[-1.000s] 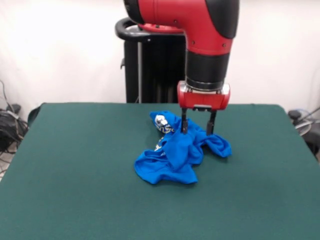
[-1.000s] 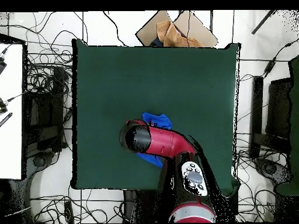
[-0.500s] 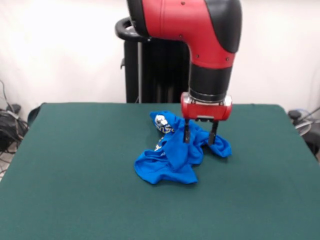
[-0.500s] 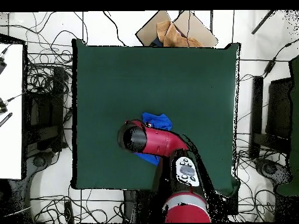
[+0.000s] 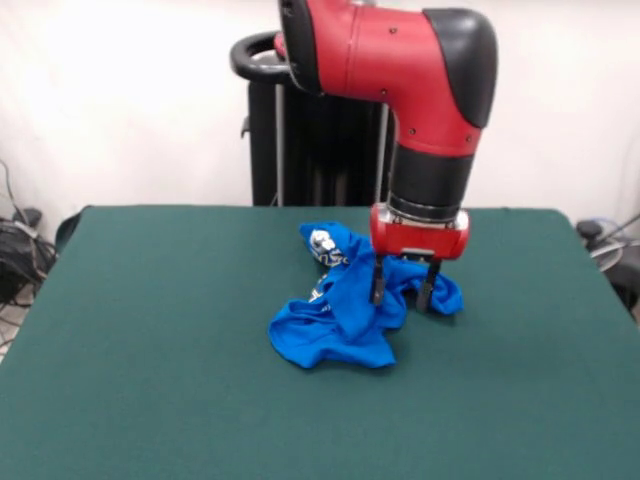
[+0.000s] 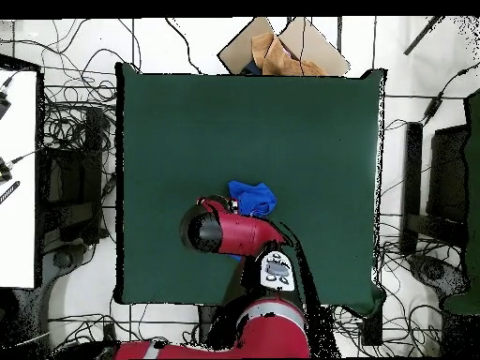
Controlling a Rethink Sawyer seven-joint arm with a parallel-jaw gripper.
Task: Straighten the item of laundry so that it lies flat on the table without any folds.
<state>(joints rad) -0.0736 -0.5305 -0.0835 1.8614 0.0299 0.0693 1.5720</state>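
Well, the table point(image 5: 150, 380) carried a crumpled blue T-shirt point(image 5: 345, 315) near its middle, somewhat toward the far edge in the front view, bunched into folds with a scrap of white print showing at its top left. To the right, the gripper point(image 5: 401, 293) stood over the shirt's right part, its two fingers spread apart, tips a little above the cloth, clasping nothing.
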